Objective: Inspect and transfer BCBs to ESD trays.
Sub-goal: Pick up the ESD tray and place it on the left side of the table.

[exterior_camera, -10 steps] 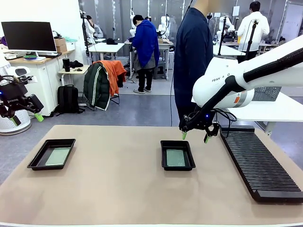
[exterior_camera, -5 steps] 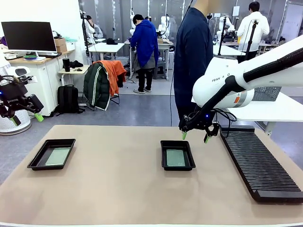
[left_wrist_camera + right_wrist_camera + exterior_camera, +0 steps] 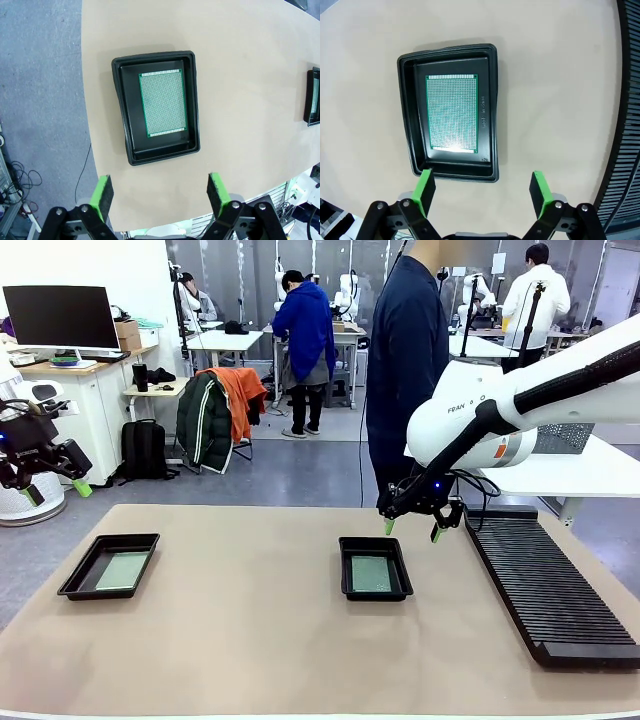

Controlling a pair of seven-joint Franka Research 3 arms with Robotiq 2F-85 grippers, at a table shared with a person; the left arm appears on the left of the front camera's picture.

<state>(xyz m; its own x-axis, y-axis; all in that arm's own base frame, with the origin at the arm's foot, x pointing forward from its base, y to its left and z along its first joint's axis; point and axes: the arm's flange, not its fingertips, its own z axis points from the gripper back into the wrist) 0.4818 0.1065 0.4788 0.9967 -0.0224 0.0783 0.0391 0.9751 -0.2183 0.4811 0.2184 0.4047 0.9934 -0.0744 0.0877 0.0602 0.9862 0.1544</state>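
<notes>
black esd trays [image 3: 108, 565] [image 3: 375, 568]: two; bcbs [image 3: 124, 570] [image 3: 370, 573]: two.

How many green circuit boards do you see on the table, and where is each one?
2. One board lies flat in the left tray near the table's left edge; the other board lies in the middle tray, beside the slotted rack. None appears hidden.

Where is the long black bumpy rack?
In the front view, the ribbed rack lies along the table's right side, beside the middle tray and below the right arm.
</notes>
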